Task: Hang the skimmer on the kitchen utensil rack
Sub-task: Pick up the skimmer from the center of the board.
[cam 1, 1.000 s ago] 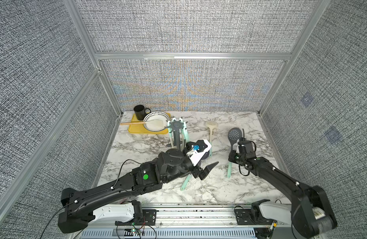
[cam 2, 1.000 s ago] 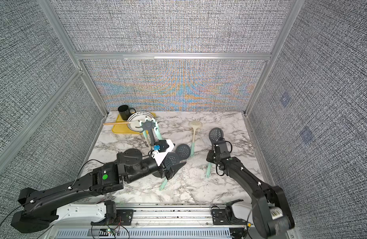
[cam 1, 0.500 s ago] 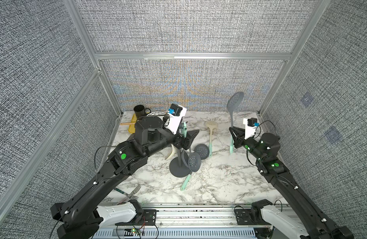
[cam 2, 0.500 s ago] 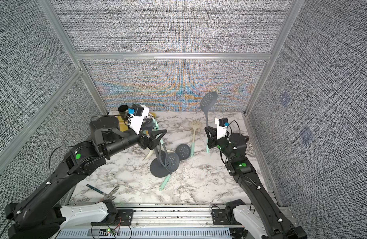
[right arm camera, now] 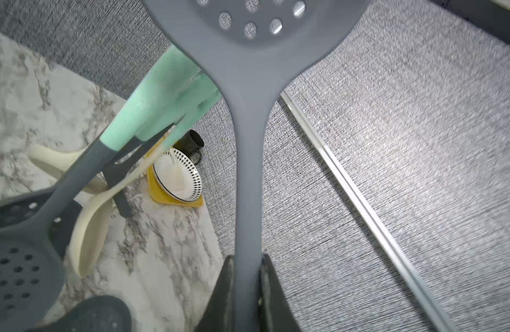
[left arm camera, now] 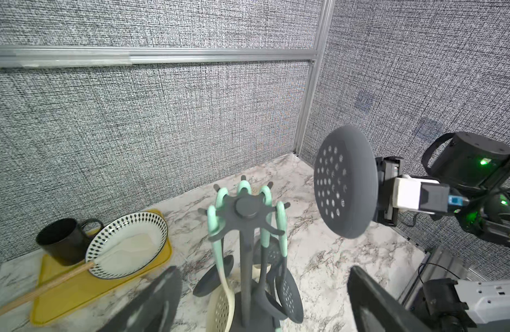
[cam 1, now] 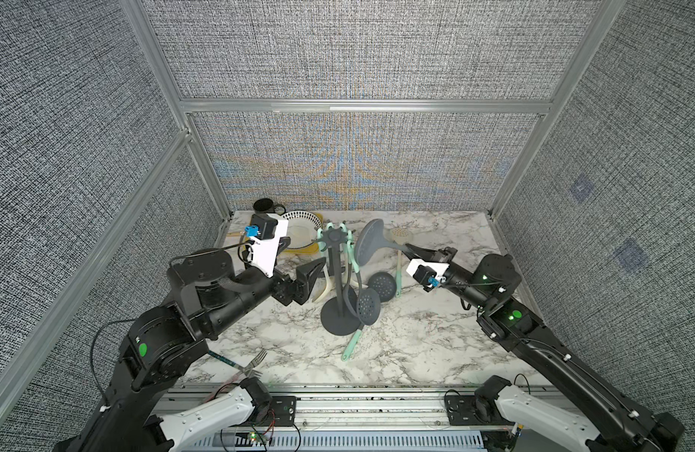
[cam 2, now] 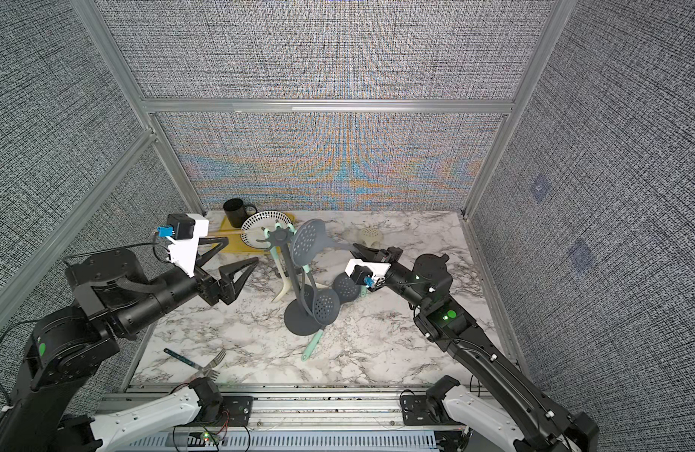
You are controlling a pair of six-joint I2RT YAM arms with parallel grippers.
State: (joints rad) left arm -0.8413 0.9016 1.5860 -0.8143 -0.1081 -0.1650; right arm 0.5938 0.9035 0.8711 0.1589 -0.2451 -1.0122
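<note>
The skimmer point(cam 1: 367, 242) point(cam 2: 309, 242) has a round grey perforated head point(left arm camera: 345, 184) and a slim grey neck point(right arm camera: 248, 172). My right gripper point(cam 1: 410, 250) point(cam 2: 357, 248) point(right arm camera: 247, 258) is shut on that neck and holds the skimmer in the air, head tilted towards the rack. The kitchen utensil rack point(cam 1: 340, 281) point(cam 2: 297, 281) is dark grey and stands mid-table. Its star crown point(left arm camera: 249, 207) sits just left of the skimmer head, and several mint-handled utensils hang from it. My left gripper point(cam 1: 302, 258) point(cam 2: 242, 251) point(left arm camera: 263, 270) is open and empty, left of the pole.
A black mug point(cam 1: 264, 205), a patterned plate point(cam 1: 300, 231) and a yellow board point(cam 2: 230, 246) stand at the back left. A cream skimmer point(cam 1: 399, 235) and a grey one point(cam 1: 383, 285) lie right of the rack. A fork point(cam 1: 255, 360) lies at the front left.
My right gripper picked the skimmer up off the table, raised it upright, then tipped its head over towards the rack's crown. My left arm rose a little and drew back left.
</note>
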